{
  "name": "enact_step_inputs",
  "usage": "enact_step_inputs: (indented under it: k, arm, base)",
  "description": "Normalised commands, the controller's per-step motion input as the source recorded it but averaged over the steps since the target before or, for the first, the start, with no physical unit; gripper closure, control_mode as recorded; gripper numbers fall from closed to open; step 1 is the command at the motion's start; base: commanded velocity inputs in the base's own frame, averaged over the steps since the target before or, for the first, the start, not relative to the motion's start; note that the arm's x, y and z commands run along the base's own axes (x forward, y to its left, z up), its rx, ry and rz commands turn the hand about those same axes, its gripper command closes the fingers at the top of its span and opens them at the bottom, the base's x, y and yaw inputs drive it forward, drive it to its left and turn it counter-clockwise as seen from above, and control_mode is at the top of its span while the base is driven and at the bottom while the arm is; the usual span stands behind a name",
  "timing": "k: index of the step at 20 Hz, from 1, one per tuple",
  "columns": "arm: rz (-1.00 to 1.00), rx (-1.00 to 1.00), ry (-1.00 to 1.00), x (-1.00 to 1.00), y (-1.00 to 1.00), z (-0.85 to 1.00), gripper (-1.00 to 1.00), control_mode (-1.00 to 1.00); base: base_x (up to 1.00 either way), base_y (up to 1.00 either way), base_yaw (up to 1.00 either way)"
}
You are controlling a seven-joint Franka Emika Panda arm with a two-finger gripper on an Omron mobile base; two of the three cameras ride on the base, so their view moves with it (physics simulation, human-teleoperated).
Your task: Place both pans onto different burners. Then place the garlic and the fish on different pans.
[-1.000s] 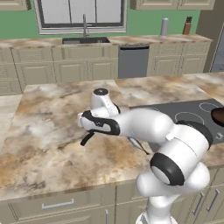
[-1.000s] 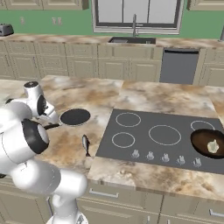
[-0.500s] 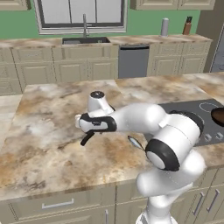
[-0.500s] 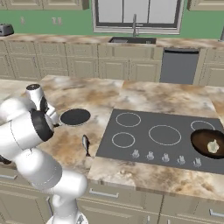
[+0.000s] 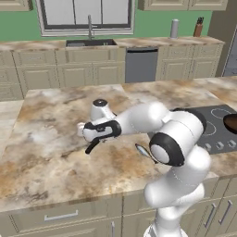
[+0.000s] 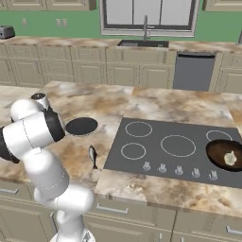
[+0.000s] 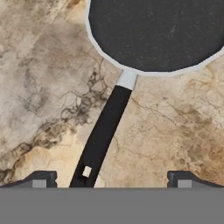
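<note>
Over marble counter (image 7: 39,78), gripper (image 7: 109,179) wide apart above black pan (image 7: 153,30) handle (image 7: 103,133), gripping nothing. From right base: fish (image 6: 92,155) beside cooktop (image 6: 175,146), brown pan (image 6: 226,155) on burner.

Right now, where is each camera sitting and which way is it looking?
Left base view: behind the arm's left, looking forward and down at the counter; the white arm reaches to the black pan's handle.
Right base view: behind its right, facing the cooktop, fish and brown pan; the arm stands lower left.
Hand view: looks down along the open gripper.
All show the black pan.
</note>
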Motion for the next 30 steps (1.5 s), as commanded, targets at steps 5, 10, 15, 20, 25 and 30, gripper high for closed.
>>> enact_step_inputs:
  k: [5,10,15,20,25,30]
  arm:
    - [0.00,0.00,0.00,0.24,0.18,-0.19,-1.00,-1.00]
    - [0.00,0.00,0.00,0.20,0.11,-0.16,-1.00,-1.00]
    - [0.00,0.00,0.00,0.05,0.01,-0.12,-1.00,-1.00]
    - [0.00,0.00,0.00,0.00,0.00,-0.11,-1.00,-1.00]
    - [0.00,0.00,0.00,0.00,0.00,-0.14,-1.00,-1.00]
    - [0.00,0.00,0.00,0.00,0.00,-0.14,-1.00,-1.00]
  base:
    - [0.00,0.00,0.00]
    - [0.00,0.00,0.00]
    - [0.00,0.00,0.00]
    - [0.00,0.00,0.00]
    - [0.00,0.00,0.00]
    - [0.00,0.00,0.00]
